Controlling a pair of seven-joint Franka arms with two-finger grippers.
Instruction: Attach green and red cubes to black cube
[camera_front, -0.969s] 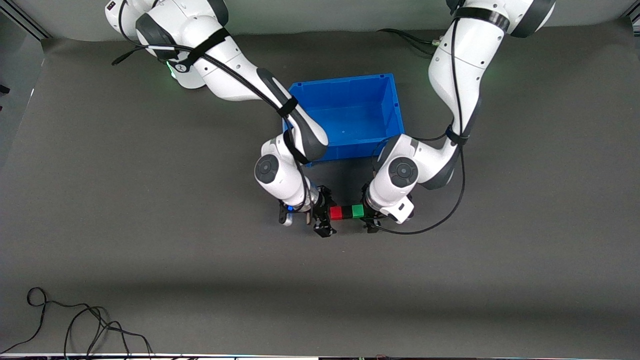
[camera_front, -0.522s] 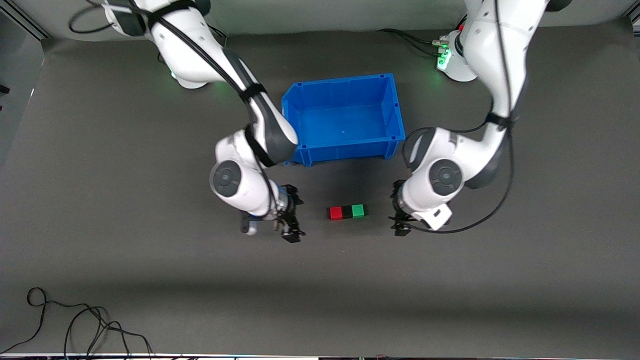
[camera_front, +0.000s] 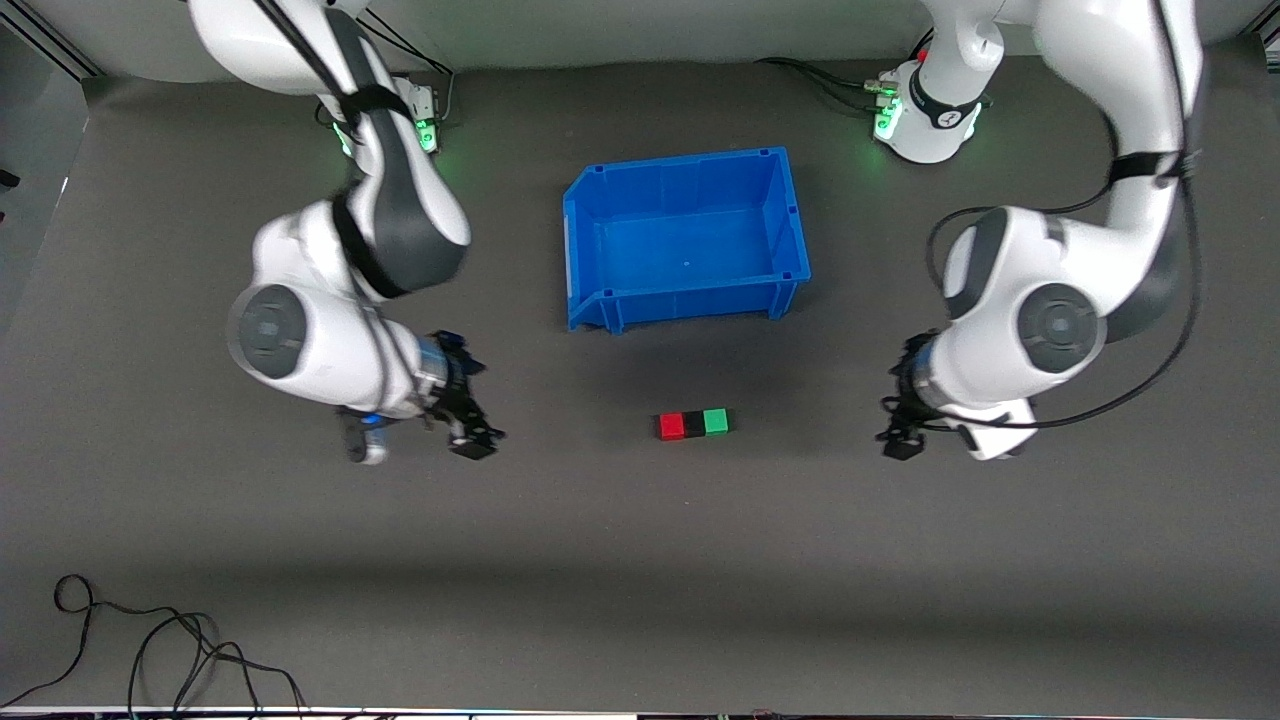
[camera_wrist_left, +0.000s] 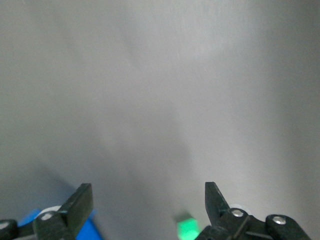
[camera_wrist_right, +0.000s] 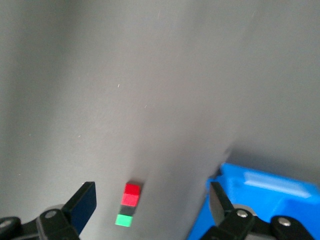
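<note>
The red cube (camera_front: 671, 426), black cube (camera_front: 693, 424) and green cube (camera_front: 715, 421) lie touching in one row on the grey table, black in the middle, nearer the front camera than the blue bin (camera_front: 790, 215). My right gripper (camera_front: 470, 435) is open and empty, off toward the right arm's end of the table. Its wrist view shows the red cube (camera_wrist_right: 132, 194), black cube (camera_wrist_right: 126, 210) and green cube (camera_wrist_right: 123, 220) between its open fingers, well apart from them. My left gripper (camera_front: 900, 440) is open and empty toward the left arm's end. Its wrist view (camera_wrist_left: 147, 200) shows only the green cube (camera_wrist_left: 186, 228).
The blue bin is open-topped and holds nothing, standing between the arms' bases and the cubes; it also shows in the right wrist view (camera_wrist_right: 265, 200). Loose black cables (camera_front: 150, 650) lie at the table's front corner near the right arm's end.
Both grippers have let go of the cube row and drawn away from it, each toward its own arm's end of the table. The three cubes have stayed joined in place.
</note>
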